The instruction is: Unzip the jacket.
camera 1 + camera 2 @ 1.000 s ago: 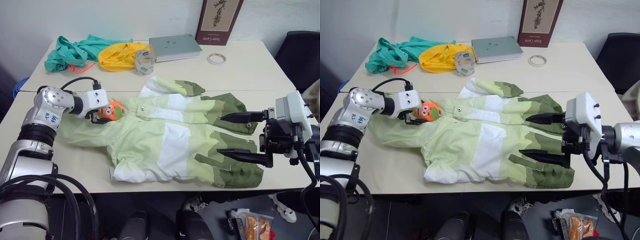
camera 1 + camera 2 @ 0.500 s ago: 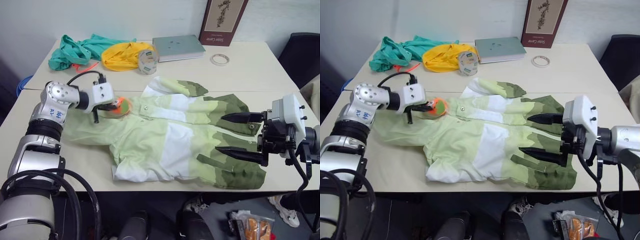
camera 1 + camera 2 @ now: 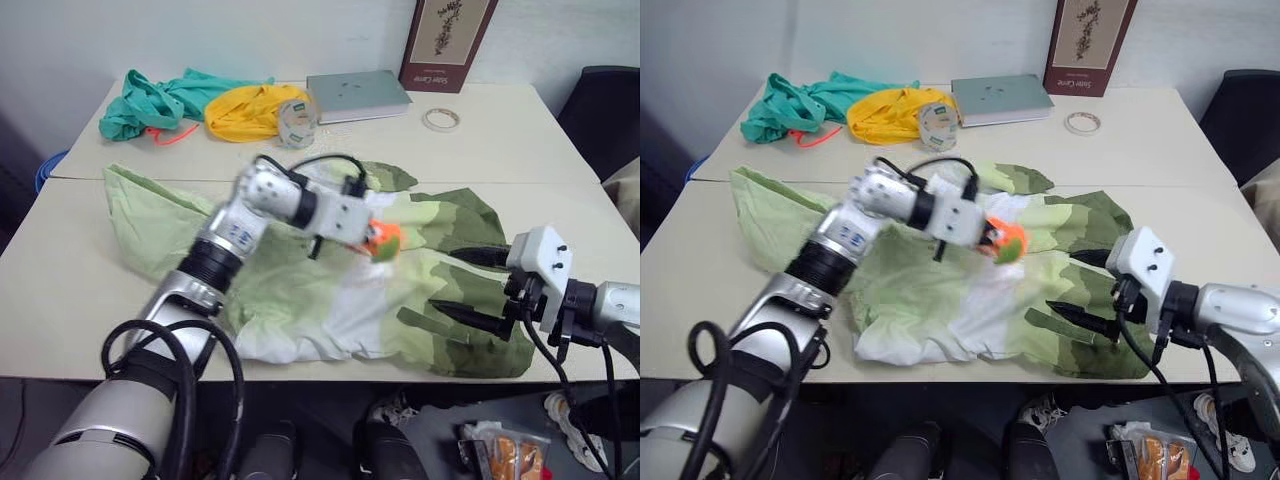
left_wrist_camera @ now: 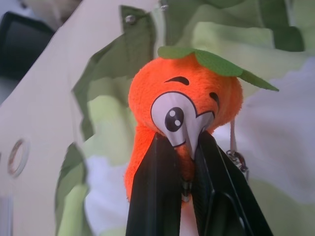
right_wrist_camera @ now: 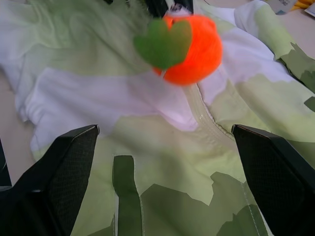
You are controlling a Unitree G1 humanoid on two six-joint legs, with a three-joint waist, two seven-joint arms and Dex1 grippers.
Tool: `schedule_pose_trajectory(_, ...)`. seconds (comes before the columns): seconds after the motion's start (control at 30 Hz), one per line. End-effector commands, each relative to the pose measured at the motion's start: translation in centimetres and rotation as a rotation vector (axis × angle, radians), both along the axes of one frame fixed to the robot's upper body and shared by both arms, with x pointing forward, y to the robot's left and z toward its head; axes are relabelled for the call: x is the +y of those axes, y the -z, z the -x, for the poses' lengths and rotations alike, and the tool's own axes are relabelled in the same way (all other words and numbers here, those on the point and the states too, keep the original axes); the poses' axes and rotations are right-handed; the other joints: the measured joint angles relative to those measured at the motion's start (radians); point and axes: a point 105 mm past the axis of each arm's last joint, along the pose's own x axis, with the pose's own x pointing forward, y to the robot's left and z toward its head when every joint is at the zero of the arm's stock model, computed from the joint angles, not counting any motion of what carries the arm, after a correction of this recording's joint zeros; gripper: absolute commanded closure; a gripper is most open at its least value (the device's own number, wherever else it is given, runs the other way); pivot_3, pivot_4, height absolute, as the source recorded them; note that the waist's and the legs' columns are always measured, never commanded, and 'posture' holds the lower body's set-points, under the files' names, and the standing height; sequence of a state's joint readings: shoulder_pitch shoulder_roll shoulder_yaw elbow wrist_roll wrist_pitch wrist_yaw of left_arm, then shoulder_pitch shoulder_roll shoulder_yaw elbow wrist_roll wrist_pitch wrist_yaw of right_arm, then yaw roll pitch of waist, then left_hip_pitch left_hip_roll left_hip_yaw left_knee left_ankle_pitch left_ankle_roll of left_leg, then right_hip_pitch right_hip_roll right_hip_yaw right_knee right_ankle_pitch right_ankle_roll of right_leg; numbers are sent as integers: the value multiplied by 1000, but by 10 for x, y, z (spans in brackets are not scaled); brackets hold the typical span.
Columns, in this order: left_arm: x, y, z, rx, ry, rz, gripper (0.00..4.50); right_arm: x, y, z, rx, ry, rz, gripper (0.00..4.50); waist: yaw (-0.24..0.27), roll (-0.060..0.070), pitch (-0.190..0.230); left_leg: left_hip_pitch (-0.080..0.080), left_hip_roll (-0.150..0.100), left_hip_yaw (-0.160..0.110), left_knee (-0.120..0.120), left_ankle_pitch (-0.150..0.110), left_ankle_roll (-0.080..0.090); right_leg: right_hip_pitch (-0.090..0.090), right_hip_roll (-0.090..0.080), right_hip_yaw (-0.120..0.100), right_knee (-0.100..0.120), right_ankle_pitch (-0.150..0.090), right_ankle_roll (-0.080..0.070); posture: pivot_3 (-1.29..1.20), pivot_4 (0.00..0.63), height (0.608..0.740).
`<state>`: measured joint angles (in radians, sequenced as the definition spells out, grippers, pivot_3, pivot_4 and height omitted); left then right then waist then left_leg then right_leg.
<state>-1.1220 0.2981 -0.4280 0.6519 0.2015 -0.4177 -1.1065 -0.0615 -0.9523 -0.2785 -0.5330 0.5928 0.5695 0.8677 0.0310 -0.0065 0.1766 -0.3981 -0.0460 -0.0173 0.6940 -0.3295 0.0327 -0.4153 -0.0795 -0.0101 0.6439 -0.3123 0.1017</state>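
Orange zipper pull [image 4: 184, 115], clamped between the left fingers [image 4: 157, 191], had been drawn from the collar end to mid-front of the jacket [image 3: 440, 290] on the bench [image 3: 60, 290], so unzipping was judged under way, while the right fingers [image 3: 468, 318] were held wide apart over the hem.

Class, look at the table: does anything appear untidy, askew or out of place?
Yes. The crumpled teal garment and bunched yellow garment lie heaped at the table's far edge, and the pale-green, white and olive jacket is rumpled.

The jacket [image 3: 330, 300], in pale-green, white and olive blocks, lies rumpled on the table. Its orange cartoon-face zipper pull [image 3: 381, 240] sits raised over the middle.
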Motion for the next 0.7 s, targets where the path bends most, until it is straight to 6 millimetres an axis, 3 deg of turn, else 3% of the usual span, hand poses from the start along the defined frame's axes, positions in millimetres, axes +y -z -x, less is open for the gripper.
schedule_pose_trajectory(0.03, 3, 5, -2, -61, 34, -56, 3622, 2, -2, -2, -48, 19, 16, 0, -7, 0, 0, 0, 0, 0, 0, 0, 0, 0, 0, 0, 0, 0, 0, 0, 150, 740)
schedule_pose_trajectory(0.17, 16, 7, -8, -112, 28, -98, 2308, 2, 1, -8, -62, 39, 24, 0, -7, 0, 0, 0, 1, 0, -1, 0, 0, 0, 1, 0, 0, 0, 0, 0, 150, 740)
schedule_pose_trajectory(0.33, 36, -10, -22, -212, -38, -82, 731, 9, 0, -16, -73, 24, 14, 0, -2, 0, 0, 0, 0, 0, 0, 0, 0, 0, 0, 0, 0, 0, 0, 0, 150, 740)
schedule_pose_trajectory(0.57, 61, -50, -29, -265, -87, 47, 731, 31, -4, -34, -123, -79, 57, 0, -5, 0, 0, -1, 0, 0, 1, 0, 0, -1, 0, 0, 0, 0, 0, 0, 150, 740)
schedule_pose_trajectory(0.7, 89, -67, -18, 5, -137, 141, 731, 44, -7, -49, -219, -181, 199, 0, -11, 0, 0, -3, 0, 0, 2, 0, 0, -3, 0, -1, 1, 0, 0, 0, 150, 740)
